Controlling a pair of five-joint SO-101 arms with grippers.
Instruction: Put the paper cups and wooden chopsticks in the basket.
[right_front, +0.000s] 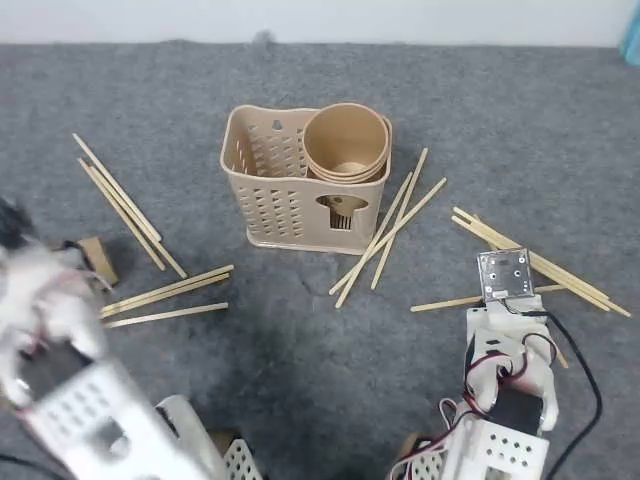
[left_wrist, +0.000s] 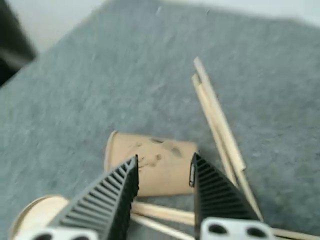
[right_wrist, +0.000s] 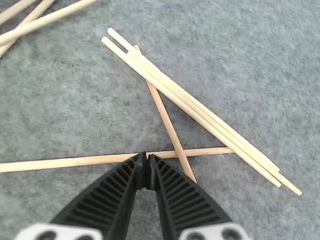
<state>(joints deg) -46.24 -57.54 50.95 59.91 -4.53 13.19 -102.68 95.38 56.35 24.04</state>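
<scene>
Paper cup (left_wrist: 154, 169) toppled, ahead of left claw (left_wrist: 164, 159)

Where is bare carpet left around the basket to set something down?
Free: the wide carpet strip behind the basket, and the patch in front of it, between the left arm and right arm. Crowded: chopsticks lie scattered left of the basket, more close along its right side, others farther right.

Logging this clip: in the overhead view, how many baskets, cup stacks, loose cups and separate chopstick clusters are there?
Beige perforated plastic basket: 1
Stack of brown paper cups inside it: 1
Loose brown paper cups lying on the grey carpet: 2
Clusters of loose wooden chopsticks: 4
Total: 8
</scene>
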